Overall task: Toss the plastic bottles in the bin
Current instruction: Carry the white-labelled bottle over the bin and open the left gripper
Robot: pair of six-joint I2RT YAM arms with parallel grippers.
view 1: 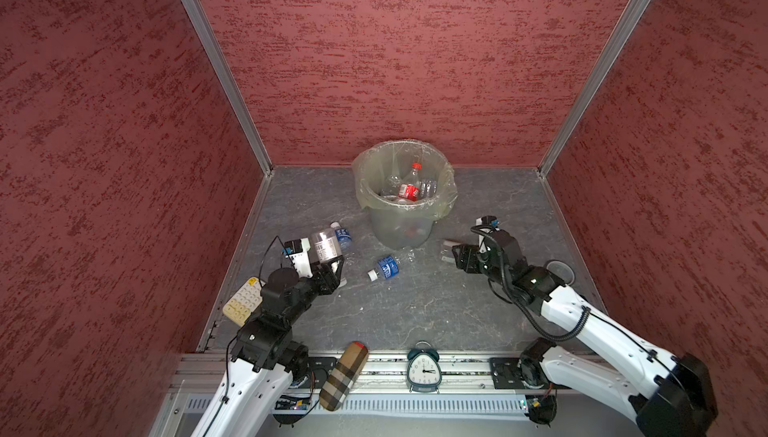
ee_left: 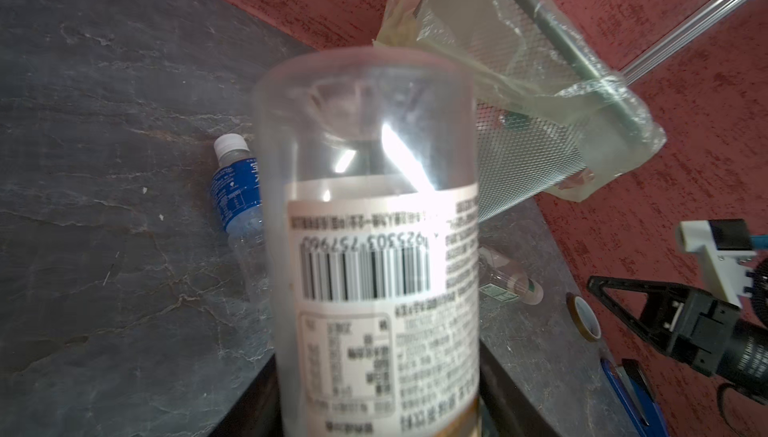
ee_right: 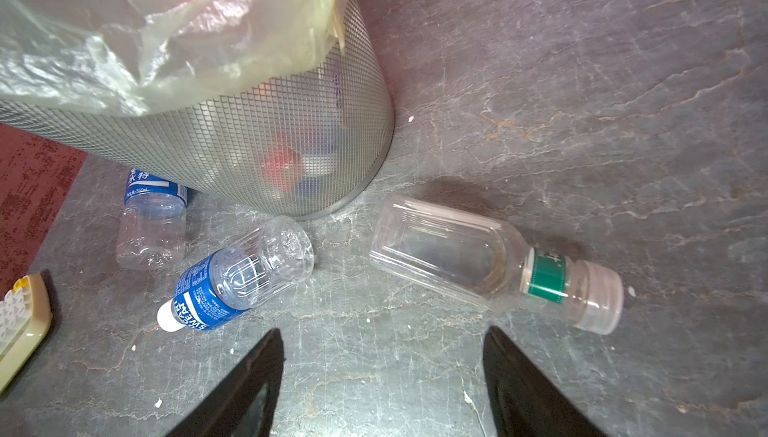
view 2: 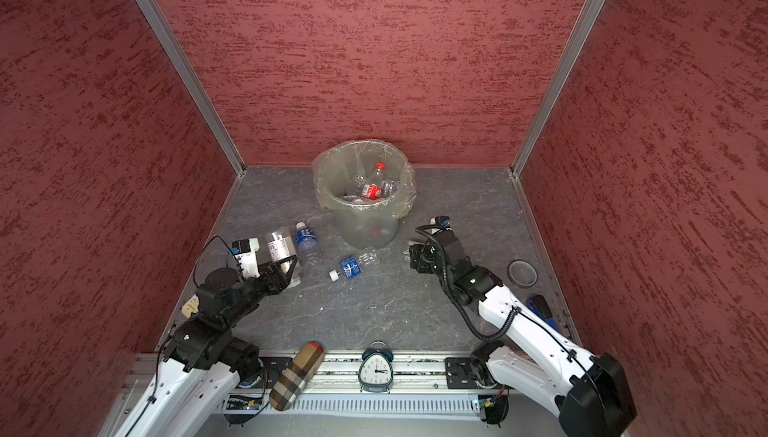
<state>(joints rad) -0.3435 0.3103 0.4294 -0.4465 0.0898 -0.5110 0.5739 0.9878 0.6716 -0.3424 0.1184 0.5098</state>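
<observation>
Left wrist view is filled by a clear bottle (ee_left: 374, 248) with a barcode label, gripped in the left pincer (view 1: 328, 264), left of centre in both top views. Right pincer (ee_right: 382, 333) gapes wide and empty over the desk (ee_right: 582, 81), a green-labelled bottle (ee_right: 490, 260) lying just beyond its tips. One blue-labelled bottle (view 1: 387, 267) lies below the bin (view 1: 399, 229), another blue bottle (view 1: 344, 236) to its left; a red-labelled bottle (view 1: 409, 190) sits inside.

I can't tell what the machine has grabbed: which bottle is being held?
The clear bottle with the barcode label, gripped in the left claw; the rest lie on the table or in the bin.
</observation>
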